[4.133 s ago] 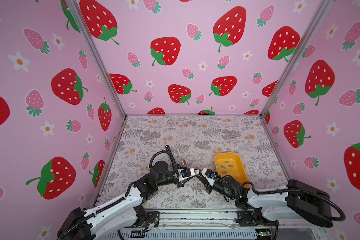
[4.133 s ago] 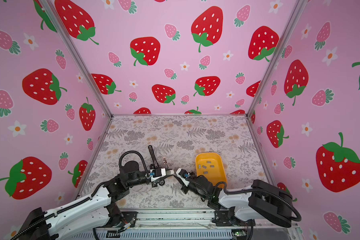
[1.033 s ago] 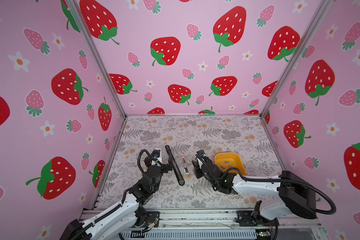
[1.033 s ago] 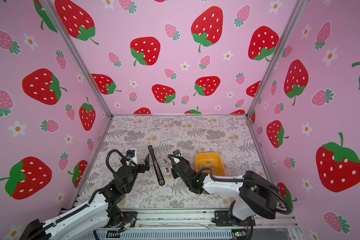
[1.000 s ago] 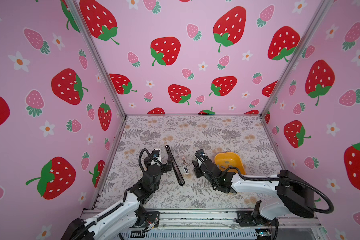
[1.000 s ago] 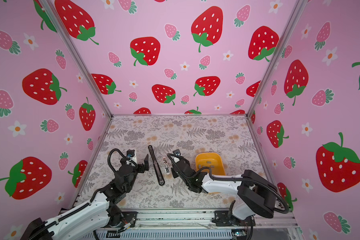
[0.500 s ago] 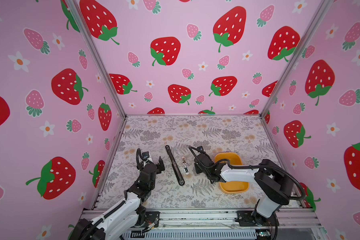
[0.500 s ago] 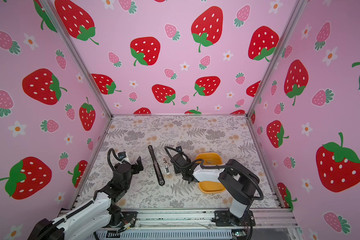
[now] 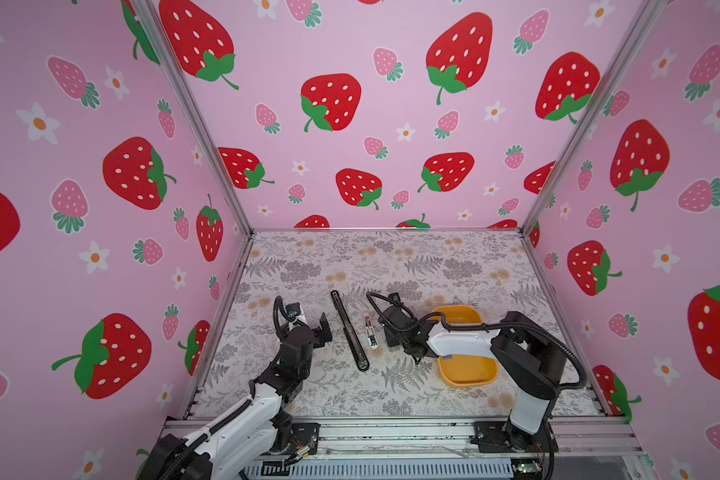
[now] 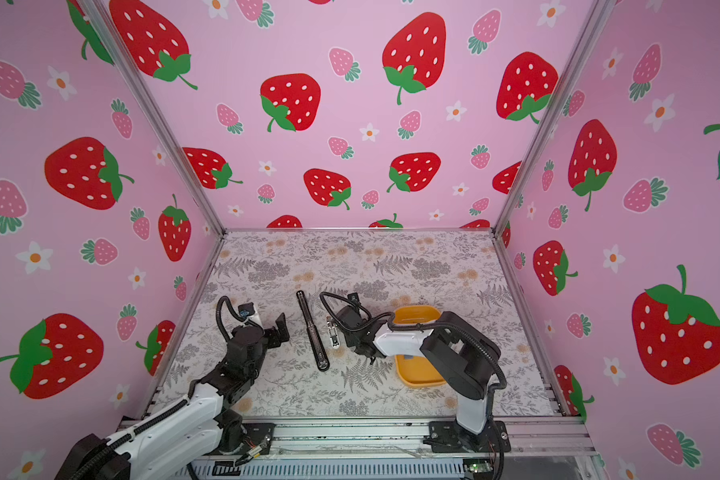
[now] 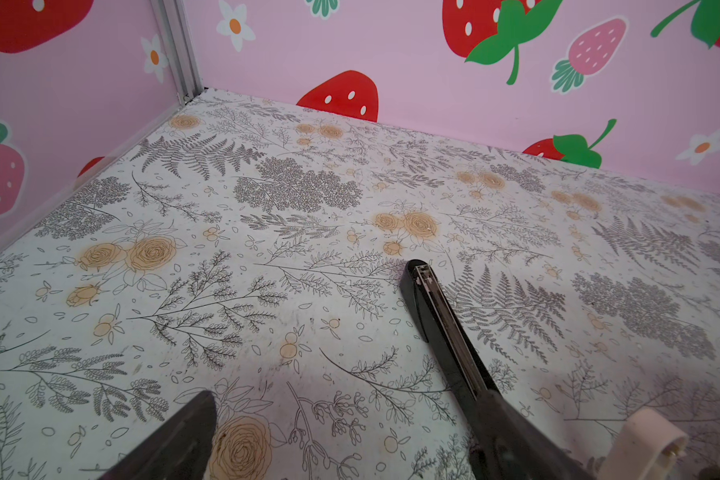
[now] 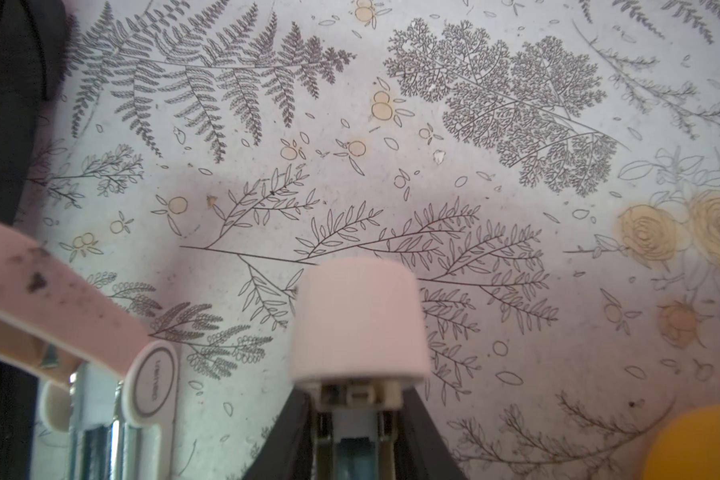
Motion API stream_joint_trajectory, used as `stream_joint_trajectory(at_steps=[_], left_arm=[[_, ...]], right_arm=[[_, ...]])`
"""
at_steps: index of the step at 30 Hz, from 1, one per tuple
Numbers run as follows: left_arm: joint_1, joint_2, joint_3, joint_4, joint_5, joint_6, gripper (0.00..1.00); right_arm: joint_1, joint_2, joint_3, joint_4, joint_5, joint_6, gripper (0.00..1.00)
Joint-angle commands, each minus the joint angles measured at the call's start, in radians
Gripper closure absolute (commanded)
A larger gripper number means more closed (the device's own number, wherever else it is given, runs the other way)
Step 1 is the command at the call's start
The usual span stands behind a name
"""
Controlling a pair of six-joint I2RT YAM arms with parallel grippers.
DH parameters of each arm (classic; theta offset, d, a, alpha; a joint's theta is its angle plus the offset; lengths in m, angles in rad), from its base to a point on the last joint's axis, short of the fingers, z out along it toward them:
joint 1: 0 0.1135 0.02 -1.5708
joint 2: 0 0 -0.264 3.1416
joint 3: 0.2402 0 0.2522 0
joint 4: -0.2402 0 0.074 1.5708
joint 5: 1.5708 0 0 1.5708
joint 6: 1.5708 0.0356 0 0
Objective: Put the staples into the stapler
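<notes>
black stapler (image 9: 348,330): flat on the tabletop (image 9: 391,266), mid-field, channel side up, lying from 11 to 5 o'clock.
pale pink stapler (image 9: 368,331): small, just beside the black stapler at its 3 o'clock, not touching.
left pincer (image 9: 324,329): at the black stapler's 9 o'clock, spread wide, holding nothing.
right pincer (image 12: 356,392): at the pale pink stapler's 3 o'clock, narrowed onto a white-capped piece (image 12: 358,324).
staples: grey metal sits under that cap; cannot tell if it is a strip.
yellow tray (image 9: 470,370): at the right pincer's 4 o'clock, partly under the arm.
</notes>
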Motion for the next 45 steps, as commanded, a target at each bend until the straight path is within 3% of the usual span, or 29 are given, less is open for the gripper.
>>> stream_joint_trajectory(at_steps=[1,8,17,27,36,42,45], left_arm=[[0.005,-0.014,0.004,0.007,-0.004,-0.026,0.01],[0.004,-0.023,0.000,0.003,-0.007,-0.030,0.01],[0.005,-0.021,0.002,0.002,-0.009,-0.030,0.01],[0.005,-0.026,0.001,-0.002,-0.006,-0.031,0.01],[0.005,-0.077,-0.011,-0.026,0.022,-0.024,0.01],[0.002,-0.278,-0.047,-0.181,0.074,-0.059,0.01],[0.003,-0.375,-0.099,-0.157,0.134,-0.048,0.01]], right_arm=[[0.003,0.040,0.001,-0.076,0.004,0.029,1.00],[0.002,0.091,0.023,-0.071,-0.009,0.026,0.93],[0.002,0.093,0.029,-0.067,-0.007,0.022,0.72],[0.004,-0.013,-0.014,-0.046,-0.008,0.021,0.50],[0.012,-0.257,-0.125,-0.037,0.033,0.010,0.49],[0.010,-0.483,-0.214,-0.113,0.153,0.020,0.49],[0.005,-0.566,-0.243,-0.182,0.234,0.045,0.53]])
